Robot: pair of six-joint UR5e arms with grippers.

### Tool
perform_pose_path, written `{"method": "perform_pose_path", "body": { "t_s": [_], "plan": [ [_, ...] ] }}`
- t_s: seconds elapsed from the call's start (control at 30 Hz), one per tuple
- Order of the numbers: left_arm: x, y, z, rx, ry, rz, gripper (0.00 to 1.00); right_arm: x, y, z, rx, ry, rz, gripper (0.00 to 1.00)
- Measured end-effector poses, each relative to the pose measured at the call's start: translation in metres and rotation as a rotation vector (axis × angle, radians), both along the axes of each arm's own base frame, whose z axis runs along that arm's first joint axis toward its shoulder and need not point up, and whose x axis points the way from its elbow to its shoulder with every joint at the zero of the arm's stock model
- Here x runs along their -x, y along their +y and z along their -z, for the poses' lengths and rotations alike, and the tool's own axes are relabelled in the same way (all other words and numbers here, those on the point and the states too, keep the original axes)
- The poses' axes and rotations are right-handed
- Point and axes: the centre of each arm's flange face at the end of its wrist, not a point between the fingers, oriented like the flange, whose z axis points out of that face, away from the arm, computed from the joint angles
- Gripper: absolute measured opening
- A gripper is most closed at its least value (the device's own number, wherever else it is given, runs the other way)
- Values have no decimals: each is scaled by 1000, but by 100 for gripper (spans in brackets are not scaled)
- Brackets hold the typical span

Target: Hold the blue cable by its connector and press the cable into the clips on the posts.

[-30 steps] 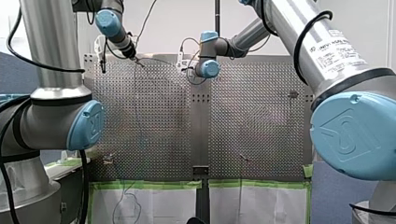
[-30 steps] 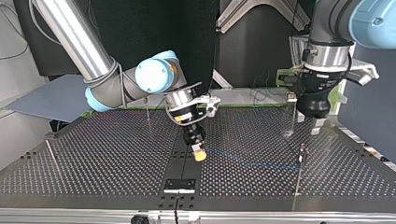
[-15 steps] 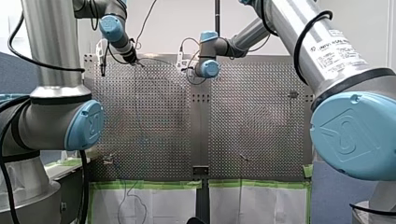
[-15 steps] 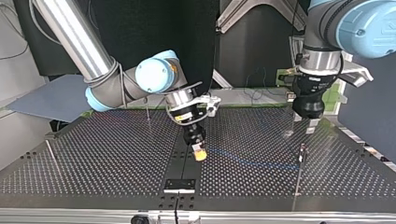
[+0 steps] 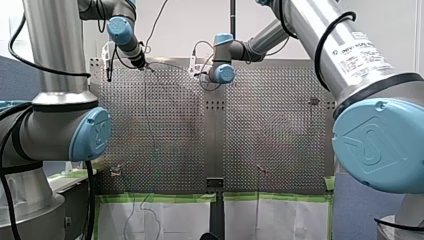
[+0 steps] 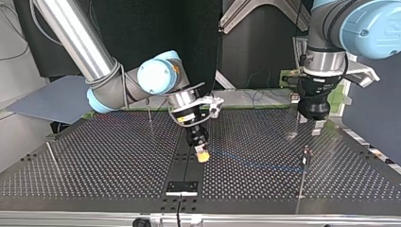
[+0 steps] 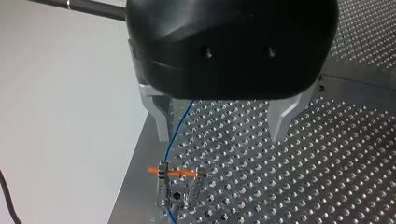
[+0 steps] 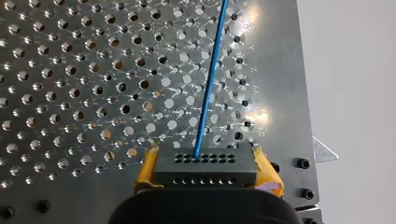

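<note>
Right wrist view first, please: what does my right gripper (image 8: 206, 163) hold?

It pinches the black connector (image 8: 205, 171) between its two yellow pads (image 8: 147, 169). The blue cable (image 8: 210, 79) comes out of the connector's far face. It goes straight away over the holes of the bench (image 8: 70, 93).

Where is this gripper in the top view?

It is near the middle of the bench and low over it. From there the cable runs to the right, close above the bench. It reaches a thin post (image 6: 303, 175) on the right side.

And my left gripper (image 7: 223, 119)?

In the top view it hangs over the far right part of the bench. It is a little farther than the post and apart from it. In the left wrist view its two metal fingers (image 7: 161, 116) are spread wide.

Does the cable show there also?

Yes. It passes under the gripper, just beside one finger. Then it goes down to the clip (image 7: 180, 189) on the post's top, where a small orange piece (image 7: 175, 172) lies across. The cable shows again on the other side of the clip. I cannot tell if it sits fully inside.
</note>
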Motion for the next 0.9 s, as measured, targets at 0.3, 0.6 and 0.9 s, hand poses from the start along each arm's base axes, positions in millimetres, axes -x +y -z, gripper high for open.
{"method": "perform_pose_path", "body": {
  "t_s": [0.3,0.6,0.9],
  "plan": [
    [1,5,1,-45,9,-55,100,-1,1,1,-2,3,-2,0],
    [2,10,1,-65,12,-103,100,-1,2,1,-3,4,-2,0],
    [1,11,-1,-76,0,-104,100,-1,2,1,-3,5,-2,0]
  ]
}}
